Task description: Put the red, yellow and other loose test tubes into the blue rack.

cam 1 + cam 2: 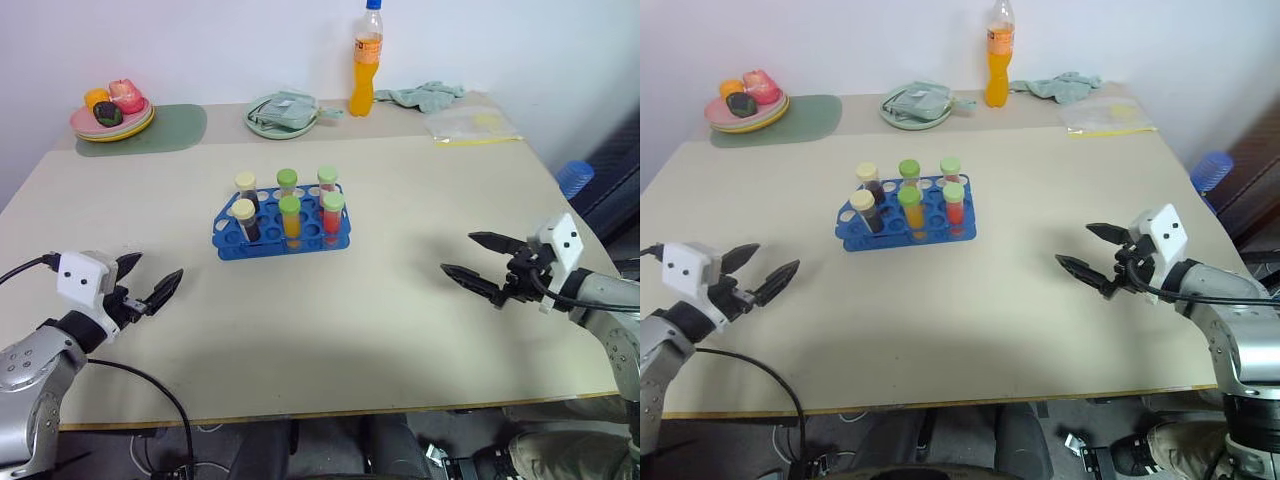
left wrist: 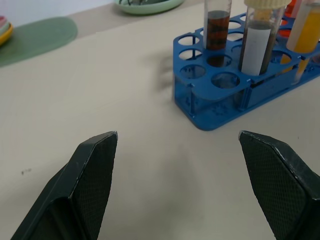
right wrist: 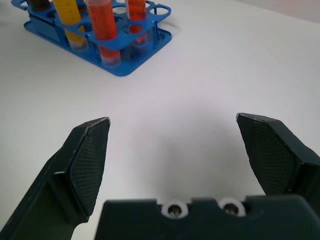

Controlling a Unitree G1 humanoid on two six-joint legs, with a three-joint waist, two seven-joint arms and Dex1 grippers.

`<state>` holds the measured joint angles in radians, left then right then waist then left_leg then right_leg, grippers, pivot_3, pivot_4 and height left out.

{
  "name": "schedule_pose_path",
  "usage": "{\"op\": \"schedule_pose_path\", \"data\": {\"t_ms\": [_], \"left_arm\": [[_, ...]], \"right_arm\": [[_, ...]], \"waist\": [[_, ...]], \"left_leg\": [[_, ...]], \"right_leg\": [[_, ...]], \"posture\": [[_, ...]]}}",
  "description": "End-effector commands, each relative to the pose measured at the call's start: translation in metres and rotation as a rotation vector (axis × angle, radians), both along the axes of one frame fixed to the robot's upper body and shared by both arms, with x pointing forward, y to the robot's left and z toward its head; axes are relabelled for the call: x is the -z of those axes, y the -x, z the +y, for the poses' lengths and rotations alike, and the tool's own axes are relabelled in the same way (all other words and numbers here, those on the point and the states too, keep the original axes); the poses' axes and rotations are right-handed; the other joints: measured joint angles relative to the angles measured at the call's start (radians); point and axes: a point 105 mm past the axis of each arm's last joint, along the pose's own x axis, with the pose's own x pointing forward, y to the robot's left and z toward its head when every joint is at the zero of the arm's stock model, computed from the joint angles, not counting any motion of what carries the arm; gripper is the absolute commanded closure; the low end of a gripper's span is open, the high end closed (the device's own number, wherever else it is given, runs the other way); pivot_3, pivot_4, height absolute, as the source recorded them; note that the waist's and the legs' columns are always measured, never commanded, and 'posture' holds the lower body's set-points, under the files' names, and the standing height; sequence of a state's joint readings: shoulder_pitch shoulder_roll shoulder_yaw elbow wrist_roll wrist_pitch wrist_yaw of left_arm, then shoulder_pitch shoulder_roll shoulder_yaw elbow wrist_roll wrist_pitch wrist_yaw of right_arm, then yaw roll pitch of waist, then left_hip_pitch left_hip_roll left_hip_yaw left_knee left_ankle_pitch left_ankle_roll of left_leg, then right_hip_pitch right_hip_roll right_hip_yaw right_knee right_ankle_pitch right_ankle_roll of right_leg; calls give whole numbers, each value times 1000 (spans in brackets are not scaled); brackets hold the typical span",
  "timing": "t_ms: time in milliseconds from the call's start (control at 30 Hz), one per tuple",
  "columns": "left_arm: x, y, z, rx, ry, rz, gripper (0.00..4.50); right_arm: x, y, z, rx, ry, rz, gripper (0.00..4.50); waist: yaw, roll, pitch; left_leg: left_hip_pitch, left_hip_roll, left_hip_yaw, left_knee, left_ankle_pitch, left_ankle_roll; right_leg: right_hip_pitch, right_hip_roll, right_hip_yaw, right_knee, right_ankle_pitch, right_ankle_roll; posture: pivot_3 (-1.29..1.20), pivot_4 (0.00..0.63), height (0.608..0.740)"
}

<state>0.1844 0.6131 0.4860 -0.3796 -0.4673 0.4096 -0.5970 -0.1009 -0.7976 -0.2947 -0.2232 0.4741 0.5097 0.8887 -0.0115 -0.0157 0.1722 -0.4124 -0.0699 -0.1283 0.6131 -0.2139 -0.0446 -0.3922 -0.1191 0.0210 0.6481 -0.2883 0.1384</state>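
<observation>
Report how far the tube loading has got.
Done, by the look of it: six capped test tubes stand upright in the blue rack, two dark brown, one yellow and three red, and no loose tube lies on the table. In hand: nothing; the left gripper and right gripper are open and empty, well apart from the rack. Left: apparently nothing.

A beige table (image 1: pixel 400 300) spans most of the frame. The blue rack (image 1: pixel 281 236), with capped tubes upright in it, sits just above centre. Along the top edge, from the left: a green mat (image 1: pixel 170 130) under a stack of plates (image 1: pixel 112 122), a pale green dish (image 1: pixel 283 115), an orange bottle (image 1: pixel 366 62), a crumpled cloth (image 1: pixel 428 95) and a clear bag (image 1: pixel 470 125).
</observation>
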Motion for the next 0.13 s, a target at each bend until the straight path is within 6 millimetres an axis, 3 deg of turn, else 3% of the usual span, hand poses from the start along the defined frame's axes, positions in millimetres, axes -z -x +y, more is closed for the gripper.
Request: {"op": "schedule_pose_path", "data": {"t_ms": [33, 133], "left_arm": [[-12, 4, 0, -21, -11, -44, 518], [-11, 7, -1, -50, -2, -47, 518]], "right_arm": [[-12, -2, -2, -4, 14, -60, 0], [-8, -6, 1, -19, 13, -57, 0]], "waist": [[1, 0, 0], [1, 0, 0]], "left_leg": [[0, 0, 0, 0, 0, 0], [0, 0, -1, 0, 0, 0]], "right_leg": [[0, 0, 0, 0, 0, 0], [0, 0, 0, 0, 0, 0]], "posture": [[0, 150, 740], [0, 150, 740]]}}
